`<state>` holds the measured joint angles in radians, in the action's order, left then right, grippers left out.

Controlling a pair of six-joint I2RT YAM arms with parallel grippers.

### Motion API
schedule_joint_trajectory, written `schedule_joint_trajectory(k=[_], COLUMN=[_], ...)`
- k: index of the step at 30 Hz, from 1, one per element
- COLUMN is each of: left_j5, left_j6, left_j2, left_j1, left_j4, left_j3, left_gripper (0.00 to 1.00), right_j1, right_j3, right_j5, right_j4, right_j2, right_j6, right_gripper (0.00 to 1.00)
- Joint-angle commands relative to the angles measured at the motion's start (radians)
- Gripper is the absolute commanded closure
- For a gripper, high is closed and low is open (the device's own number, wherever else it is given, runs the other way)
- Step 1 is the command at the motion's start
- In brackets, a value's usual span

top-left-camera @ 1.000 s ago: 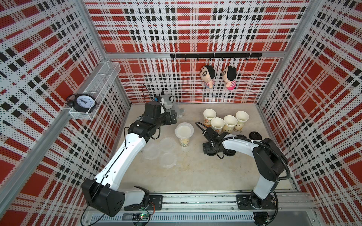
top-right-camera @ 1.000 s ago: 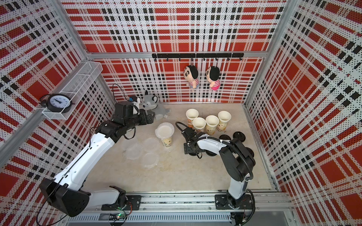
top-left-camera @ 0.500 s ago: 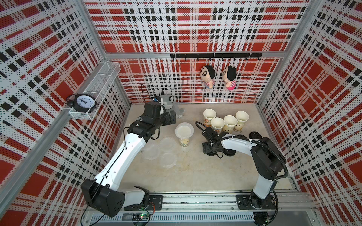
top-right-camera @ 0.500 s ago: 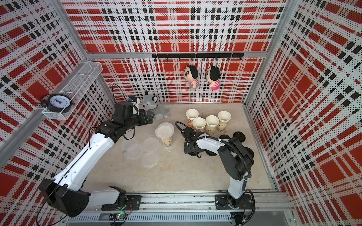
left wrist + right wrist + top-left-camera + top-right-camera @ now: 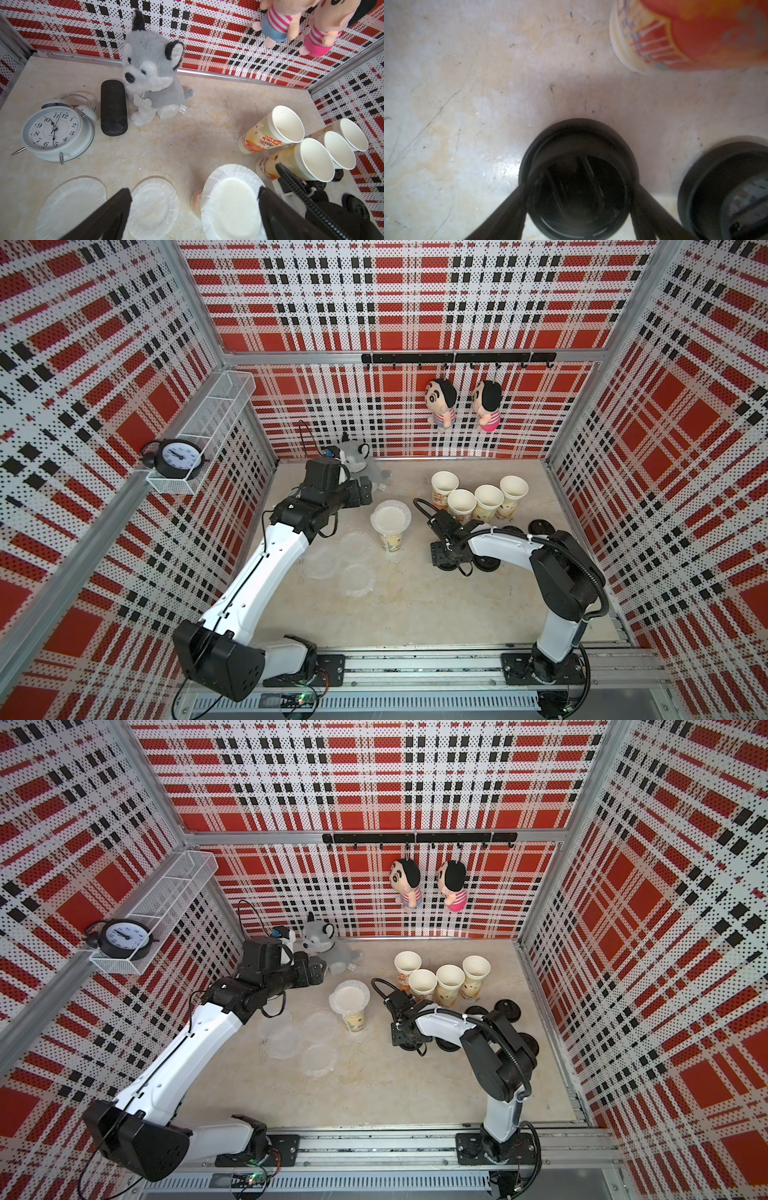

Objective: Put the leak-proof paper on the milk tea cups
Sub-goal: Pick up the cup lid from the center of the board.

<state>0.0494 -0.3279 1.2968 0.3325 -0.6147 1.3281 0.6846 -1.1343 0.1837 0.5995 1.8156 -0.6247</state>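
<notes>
One milk tea cup [image 5: 393,542] [image 5: 355,1021] stands mid-table with a sheet of leak-proof paper [image 5: 390,517] [image 5: 232,204] lying over its mouth. Three loose sheets [image 5: 356,578] [image 5: 320,1023] [image 5: 152,205] lie on the table to its left. Several uncovered cups [image 5: 461,502] [image 5: 449,977] [image 5: 287,124] cluster at the back right. My left gripper [image 5: 365,491] [image 5: 193,192] hangs open above the table, left of the covered cup, holding nothing. My right gripper [image 5: 443,559] [image 5: 580,189] reaches down to the table, its fingers pressed against both sides of a black lid [image 5: 579,149].
More black lids [image 5: 540,526] [image 5: 724,187] lie right of my right gripper, and a cup's base [image 5: 691,35] stands just beyond it. A plush husky [image 5: 153,72], a black case [image 5: 113,108] and an alarm clock [image 5: 56,133] sit at the back left. Two dolls [image 5: 442,402] hang on the back wall.
My right gripper's jaws have drawn in round the black lid. Neither arm has visibly shifted, and the cups and sheets lie as before.
</notes>
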Motion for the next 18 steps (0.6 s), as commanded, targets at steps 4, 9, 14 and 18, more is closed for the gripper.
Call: schedule_joint_trajectory(k=[4,9,14,18], left_j5=[-0.002,-0.005,-0.01,-0.021], left_j6=[0.017,0.018,0.019,0.019], left_j2=[-0.03,-0.028,-0.028,-0.033], left_j1=[-0.019,-0.031,-0.054,-0.073], left_j4=[0.003,0.006,0.006,0.006], left_j3=[-0.014,-0.023,-0.026,-0.035], left_gripper=[0.02,0.02,0.02,0.02], right_j1=[0.009,0.028,0.061,0.086], right_j3=[-0.006,0.004,-0.045,-0.14], right_j5=[0.014,0.016,0.041,0.04], right_j4=[0.042,0.119,0.236,0.34], right_j2=[-0.043,-0.139,-0.251,-0.301], right_j6=[-0.018,-0.017,-0.001,0.031], right_gripper=[0.24,0.25,0.26,0.26])
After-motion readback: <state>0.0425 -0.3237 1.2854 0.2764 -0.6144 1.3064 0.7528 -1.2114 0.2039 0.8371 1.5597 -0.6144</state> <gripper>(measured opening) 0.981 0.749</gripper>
